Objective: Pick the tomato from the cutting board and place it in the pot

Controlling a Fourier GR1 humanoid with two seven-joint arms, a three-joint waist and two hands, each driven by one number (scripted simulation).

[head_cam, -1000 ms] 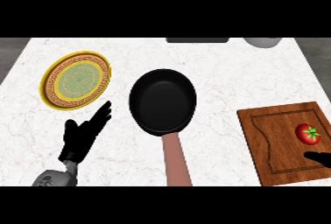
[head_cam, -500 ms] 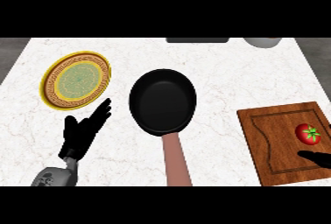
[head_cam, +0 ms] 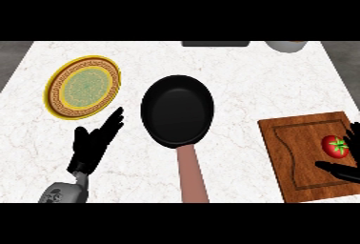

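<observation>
A red tomato (head_cam: 335, 146) with a green stem lies on the wooden cutting board (head_cam: 299, 157) at the right edge. The right hand (head_cam: 342, 170) shows only partly at that edge, its fingers spread around the tomato without closing on it. A black pan (head_cam: 177, 109) with a reddish-brown handle (head_cam: 191, 174) sits in the middle of the counter. The left hand (head_cam: 95, 142) rests open at the lower left, fingers pointing up toward the pan.
A yellow plate (head_cam: 83, 87) with a green patterned centre lies at the upper left. A grey bowl (head_cam: 286, 45) and a dark object (head_cam: 215, 43) stand at the counter's far edge.
The right hand has crept a little further in around the tomato. The left hand and the pan have stayed put.
</observation>
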